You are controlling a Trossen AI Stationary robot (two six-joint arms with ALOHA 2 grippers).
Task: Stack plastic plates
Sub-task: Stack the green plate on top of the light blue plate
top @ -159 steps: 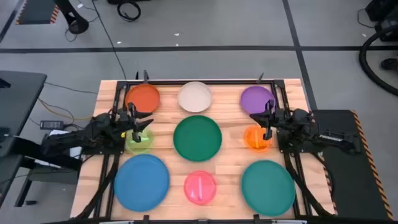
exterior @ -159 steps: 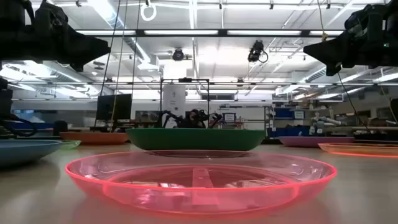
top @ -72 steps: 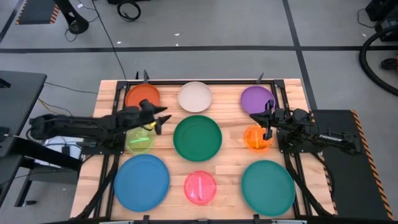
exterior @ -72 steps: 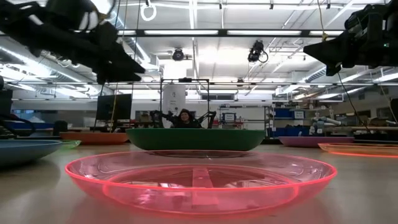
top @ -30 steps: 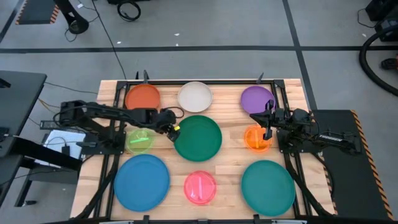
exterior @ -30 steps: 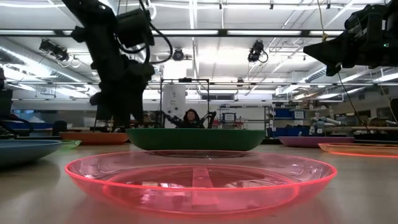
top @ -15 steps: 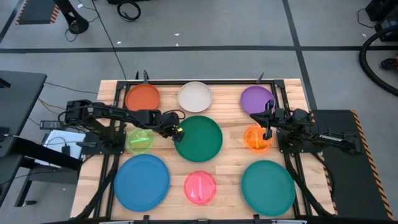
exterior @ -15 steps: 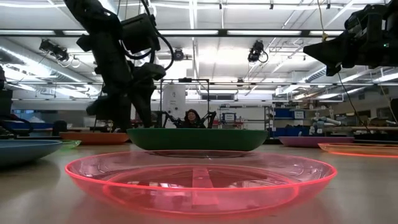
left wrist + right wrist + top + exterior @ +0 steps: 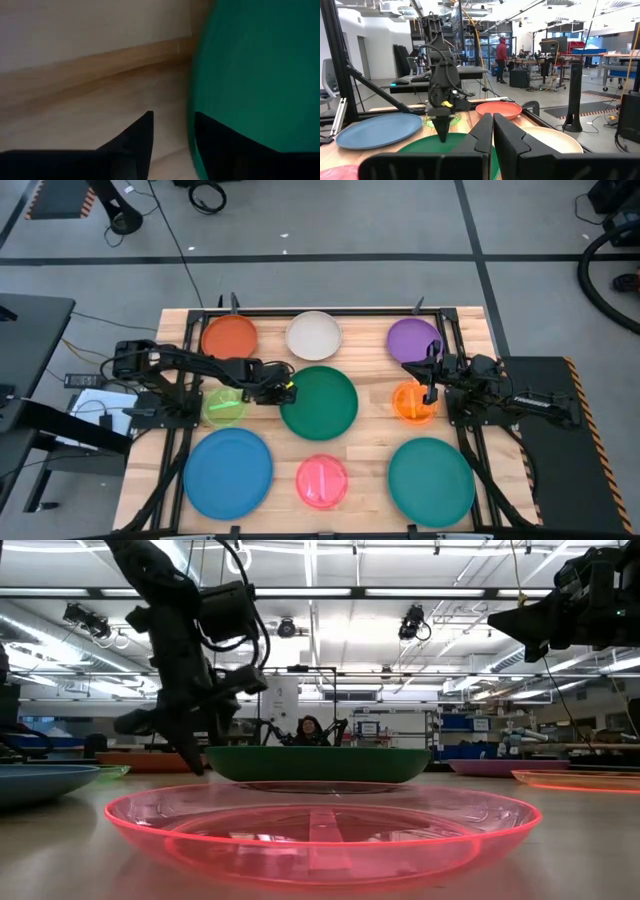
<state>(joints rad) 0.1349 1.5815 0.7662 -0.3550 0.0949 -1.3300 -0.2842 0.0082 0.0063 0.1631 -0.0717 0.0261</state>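
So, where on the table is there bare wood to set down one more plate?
Little room: the nine plates fill a three-by-three grid. The widest bare wood lies between the cream plate and purple plate, and between the dark green plate and orange plate. The left gripper crowds the dark green plate's left rim.

overhead, table-level, two wrist views — all share green plate [image 9: 319, 402].
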